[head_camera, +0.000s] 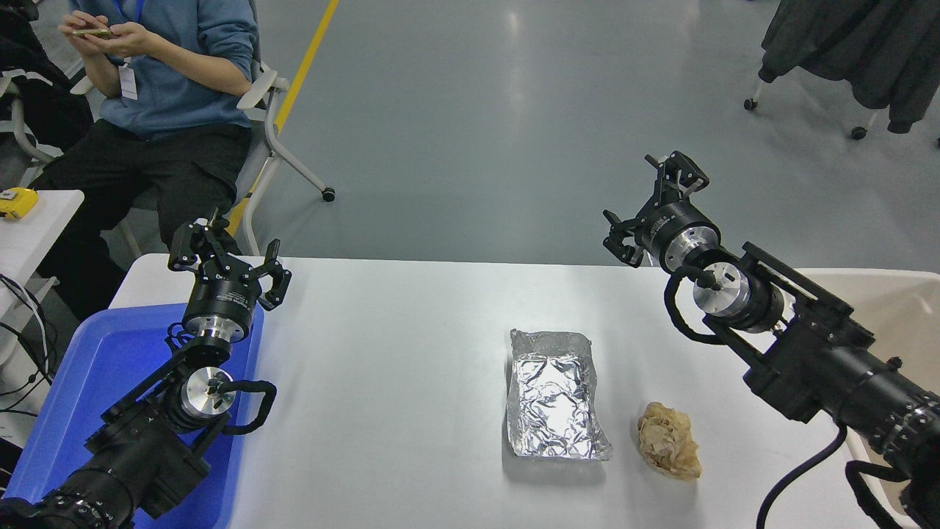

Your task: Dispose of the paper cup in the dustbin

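The paper cup does not show anywhere in the head view. The beige dustbin (892, 290) stands at the table's right edge, mostly hidden behind my right arm. My right gripper (648, 200) is open and empty, held in the air over the table's far right edge, left of the dustbin. My left gripper (229, 253) is open and empty, parked at the lower left over the blue tray (88, 367).
A silver foil tray (554, 397) lies right of the table's middle, with a crumpled brown paper ball (668, 441) to its right. A person sits on a chair at the far left, holding a phone. A coat hangs on a wheeled rack at the top right.
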